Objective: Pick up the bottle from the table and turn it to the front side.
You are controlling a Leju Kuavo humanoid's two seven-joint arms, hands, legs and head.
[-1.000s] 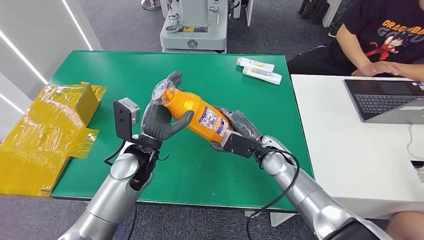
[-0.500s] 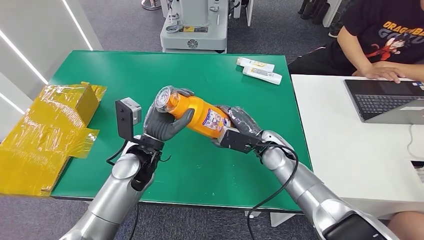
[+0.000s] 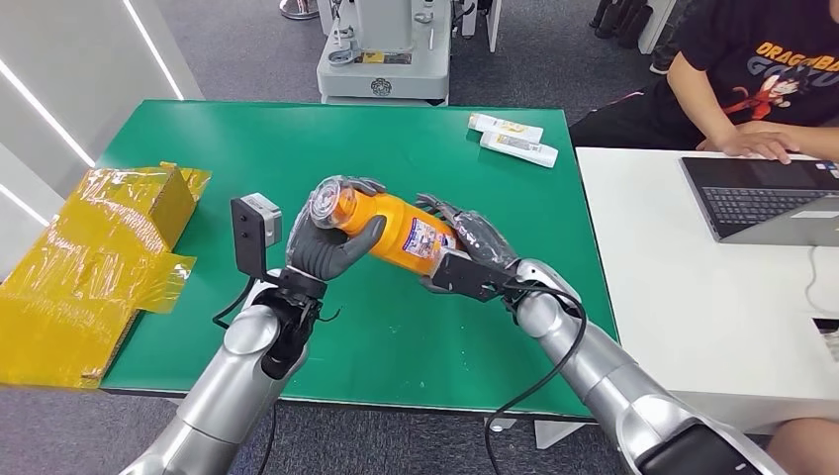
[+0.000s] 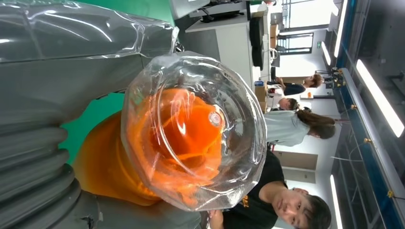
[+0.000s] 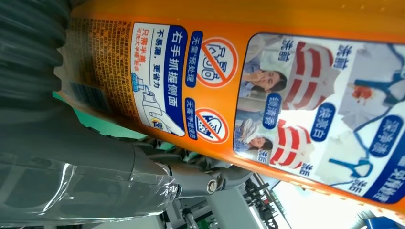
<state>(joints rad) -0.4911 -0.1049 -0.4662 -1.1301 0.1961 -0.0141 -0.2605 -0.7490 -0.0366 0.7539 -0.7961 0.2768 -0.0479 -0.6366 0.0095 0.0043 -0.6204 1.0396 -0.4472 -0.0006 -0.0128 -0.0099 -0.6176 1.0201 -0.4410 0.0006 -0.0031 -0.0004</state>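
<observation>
You've got the bottle (image 3: 388, 226) lying tilted, cap toward the left hand (image 3: 326, 240), which grips its neck; right hand (image 3: 465, 257) is letting go of the base.

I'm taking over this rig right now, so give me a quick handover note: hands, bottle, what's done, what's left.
Left hand: grips the cap end of the orange bottle.
Right hand: opening, letting go of the bottle's base end.
Bottle: lifted off the green table, lying tilted between both hands, clear cap toward the left hand.
Done: pickup.
Left: turn it to the front side; the right wrist view shows a label panel with pictures and warning icons, probably not the front.
</observation>
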